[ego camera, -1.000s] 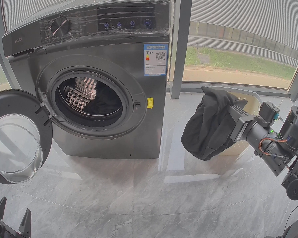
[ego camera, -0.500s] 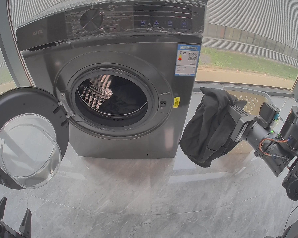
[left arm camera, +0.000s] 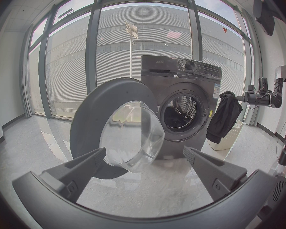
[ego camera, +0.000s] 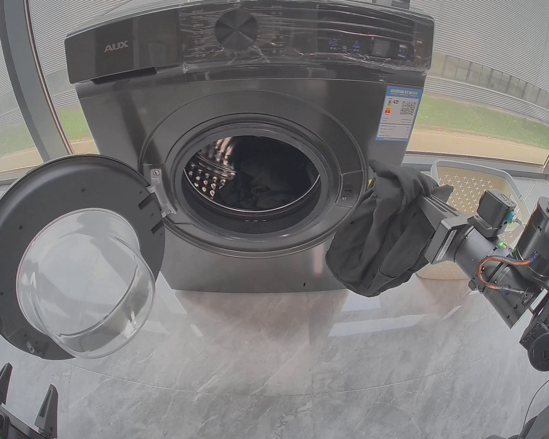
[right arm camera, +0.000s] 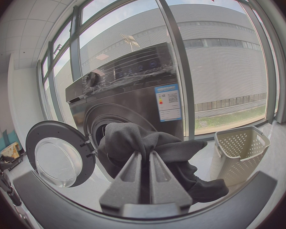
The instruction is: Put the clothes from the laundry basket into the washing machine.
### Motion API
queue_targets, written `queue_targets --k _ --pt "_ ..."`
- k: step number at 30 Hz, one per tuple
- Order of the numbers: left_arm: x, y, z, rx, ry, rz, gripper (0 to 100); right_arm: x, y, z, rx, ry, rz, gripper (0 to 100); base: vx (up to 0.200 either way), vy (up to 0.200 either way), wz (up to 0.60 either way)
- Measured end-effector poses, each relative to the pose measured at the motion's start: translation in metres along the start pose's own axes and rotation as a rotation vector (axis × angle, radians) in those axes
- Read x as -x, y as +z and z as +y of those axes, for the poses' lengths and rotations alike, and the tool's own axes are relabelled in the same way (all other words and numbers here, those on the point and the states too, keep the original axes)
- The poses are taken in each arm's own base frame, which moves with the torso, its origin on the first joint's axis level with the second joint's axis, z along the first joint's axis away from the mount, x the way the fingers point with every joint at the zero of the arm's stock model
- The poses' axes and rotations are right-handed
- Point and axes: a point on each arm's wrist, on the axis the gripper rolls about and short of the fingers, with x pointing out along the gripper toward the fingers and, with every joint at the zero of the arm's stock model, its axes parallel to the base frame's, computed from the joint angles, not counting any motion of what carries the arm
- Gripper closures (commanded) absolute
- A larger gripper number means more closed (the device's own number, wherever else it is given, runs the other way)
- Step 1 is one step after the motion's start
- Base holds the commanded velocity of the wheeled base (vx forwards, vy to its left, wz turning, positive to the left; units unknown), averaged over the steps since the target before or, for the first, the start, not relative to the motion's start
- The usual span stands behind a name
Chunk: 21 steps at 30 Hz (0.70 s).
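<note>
Well, in the head view my right claw (ego camera: 426, 201) is clamped on a black garment (ego camera: 378, 239) hanging before the washing machine (ego camera: 250, 92), just right of its open drum (ego camera: 250, 178); the laundry basket (ego camera: 470, 184) stands behind it. My left claw (ego camera: 21, 400) sits low, spread wide. Left wrist view: its fingers (left arm camera: 76, 172) gape apart, facing the swung-out door (left arm camera: 95, 112). Right wrist view: both fingers (right arm camera: 130, 175) pinch the garment's fold.

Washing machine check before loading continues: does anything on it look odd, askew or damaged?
Only the control panel stands out: it is wrapped in wrinkled clear film. The door hangs wide open, as loading needs. No damage or spill shows.
</note>
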Motion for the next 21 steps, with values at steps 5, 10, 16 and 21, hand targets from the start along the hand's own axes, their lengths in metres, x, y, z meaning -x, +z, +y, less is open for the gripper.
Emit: queue_targets --k 5,10,16,21 --pt "0.0000 -0.0001 0.0000 0.000 0.000 0.001 0 0.0006 -0.0008 -0.0001 0.001 0.001 0.004 100 0.000 0.000 0.00" --pt "0.0000 0.0000 0.0000 0.000 0.000 0.000 0 0.0019 -0.0029 -0.0002 0.003 0.003 0.013 100 0.000 0.000 0.00" --pt "0.0000 0.0000 0.0000 -0.001 0.001 0.000 0 0.0033 -0.0051 -0.0002 0.005 0.014 0.024 100 0.000 0.000 0.00" --pt "0.0000 -0.0001 0.0000 0.000 0.002 0.001 0 0.0040 -0.0061 -0.0004 0.006 0.016 0.029 100 0.000 -0.200 0.00"
